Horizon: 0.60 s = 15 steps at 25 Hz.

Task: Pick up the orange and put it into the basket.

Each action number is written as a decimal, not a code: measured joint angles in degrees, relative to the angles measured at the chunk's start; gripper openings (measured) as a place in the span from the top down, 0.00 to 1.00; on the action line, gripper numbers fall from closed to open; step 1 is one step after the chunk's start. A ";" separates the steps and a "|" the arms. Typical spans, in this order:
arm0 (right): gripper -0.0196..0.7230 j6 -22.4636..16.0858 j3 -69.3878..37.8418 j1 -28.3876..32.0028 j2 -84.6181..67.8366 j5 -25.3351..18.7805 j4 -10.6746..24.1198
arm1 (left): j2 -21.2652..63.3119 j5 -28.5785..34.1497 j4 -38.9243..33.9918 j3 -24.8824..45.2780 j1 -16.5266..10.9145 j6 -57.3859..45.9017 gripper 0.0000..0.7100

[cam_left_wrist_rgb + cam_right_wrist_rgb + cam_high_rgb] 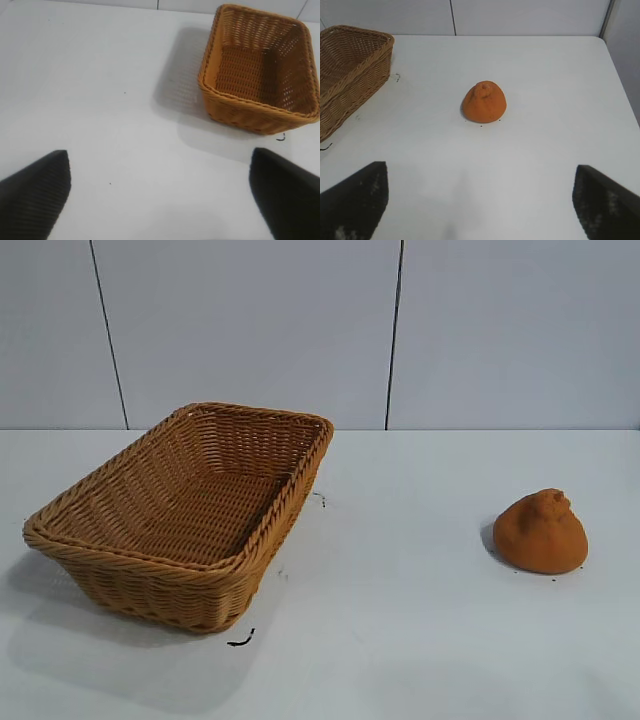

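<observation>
Basket (180, 540) first: it is sitting empty at about nine o'clock on the white table (400, 640) in the exterior view, long side running away from me. Orange (540, 532) is resting at about three o'clock, well apart from the basket, upright on its rounded base with the knobbly top up. I am watching the left gripper (160, 195) hanging over bare table with its jaws spread wide and nothing between them, the basket ahead of it. I am seeing the right gripper (480, 200) likewise gaping wide and empty, with the orange straight ahead at twelve o'clock. I am judging the task unstarted: reach, grasp, carry and drop are all remaining
</observation>
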State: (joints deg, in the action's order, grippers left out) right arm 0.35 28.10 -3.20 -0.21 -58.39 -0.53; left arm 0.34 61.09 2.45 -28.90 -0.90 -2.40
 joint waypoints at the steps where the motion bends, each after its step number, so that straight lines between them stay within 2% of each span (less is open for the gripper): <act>1: 0.04 0.00 0.00 0.00 0.00 0.00 0.00 | 0.00 0.00 0.00 0.00 0.00 0.00 0.02; 15: 0.04 0.00 0.00 0.00 0.00 0.00 0.00 | -0.14 -0.26 -0.97 -0.38 0.00 0.00 0.02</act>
State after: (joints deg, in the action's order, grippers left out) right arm 0.35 28.10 -3.20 -0.21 -58.39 -0.53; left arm 0.20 60.82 1.48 -29.28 -0.90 -2.40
